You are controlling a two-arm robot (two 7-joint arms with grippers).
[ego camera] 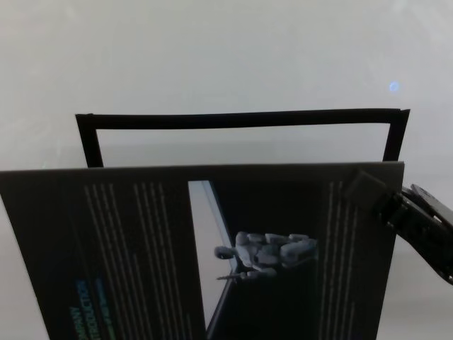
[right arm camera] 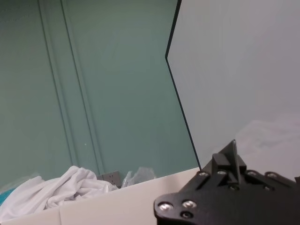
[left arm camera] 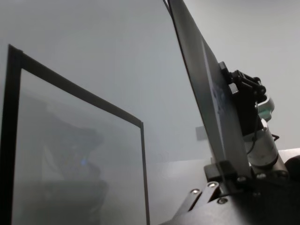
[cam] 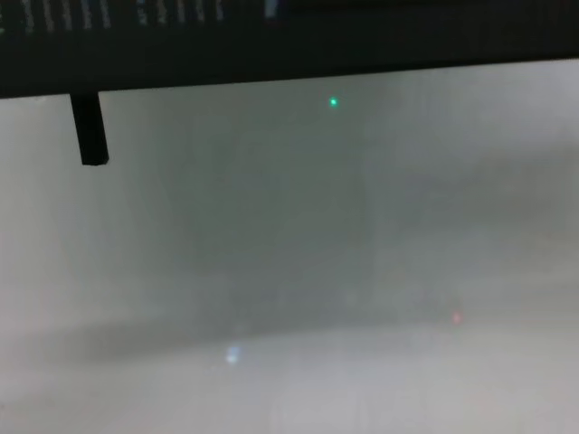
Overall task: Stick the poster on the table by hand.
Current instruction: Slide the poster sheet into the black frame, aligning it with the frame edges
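Observation:
The poster (ego camera: 141, 241) is a large black sheet with columns of small white text, a teal heading low on the left and a pale strip down its middle. It is held upright above the table (ego camera: 212, 57). My right gripper (ego camera: 369, 187) is shut on its upper right corner, and the right wrist view shows the fingers (right arm camera: 233, 159) pinching the sheet's edge. My left gripper (left arm camera: 224, 171) is out of the frame in the head view. In the left wrist view it clamps the edge of the poster (left arm camera: 201, 70). The poster's lower edge (cam: 271, 45) crosses the top of the chest view.
A thin black rectangular outline (ego camera: 241, 119) lies on the table beyond the poster and also shows in the left wrist view (left arm camera: 75, 89). A strip of the black outline shows below the poster's edge. A white cloth (right arm camera: 61, 187) lies by a green wall.

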